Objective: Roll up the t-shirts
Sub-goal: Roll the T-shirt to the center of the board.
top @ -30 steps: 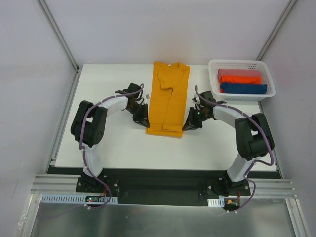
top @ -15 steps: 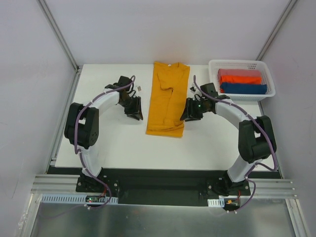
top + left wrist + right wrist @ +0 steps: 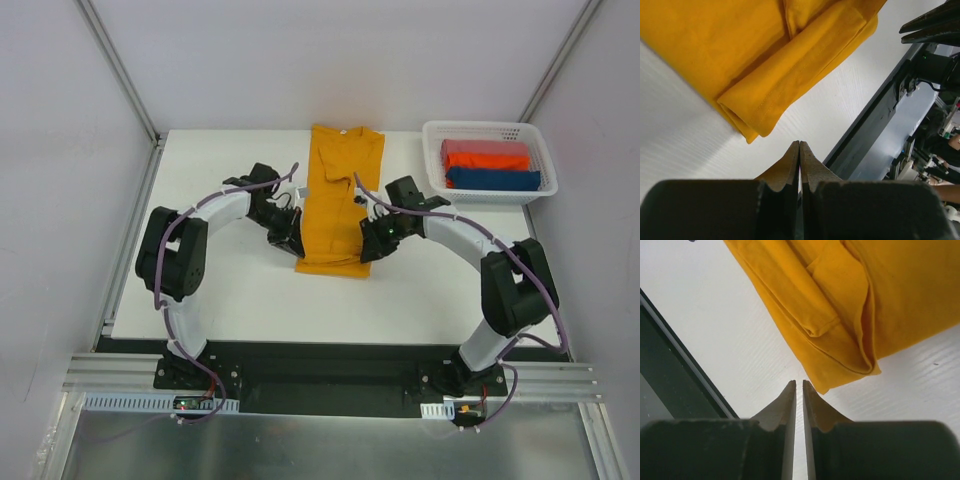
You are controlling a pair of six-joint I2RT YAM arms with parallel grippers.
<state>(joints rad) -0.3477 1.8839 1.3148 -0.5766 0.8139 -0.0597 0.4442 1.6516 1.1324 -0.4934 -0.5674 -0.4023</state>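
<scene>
A mustard-yellow t-shirt (image 3: 338, 200) lies flat on the white table, folded lengthwise into a long strip with the collar at the far end. My left gripper (image 3: 291, 243) sits at the strip's near left corner. In the left wrist view it (image 3: 799, 143) is shut and empty, the t-shirt's folded hem (image 3: 755, 105) just ahead of the tips. My right gripper (image 3: 368, 250) is at the near right corner. In the right wrist view it (image 3: 799, 382) shows a thin gap with nothing inside, and the t-shirt's corner (image 3: 840, 370) lies right beside one fingertip.
A white basket (image 3: 487, 127) at the table's back right holds rolled orange-red (image 3: 485, 155) and blue (image 3: 495, 180) cloths. The table's dark front rail (image 3: 875, 120) runs along the near edge.
Both grippers opened and came together again. The left arm swung out to the left and returned to the near left corner. The right gripper moved inward to the near right corner.
</scene>
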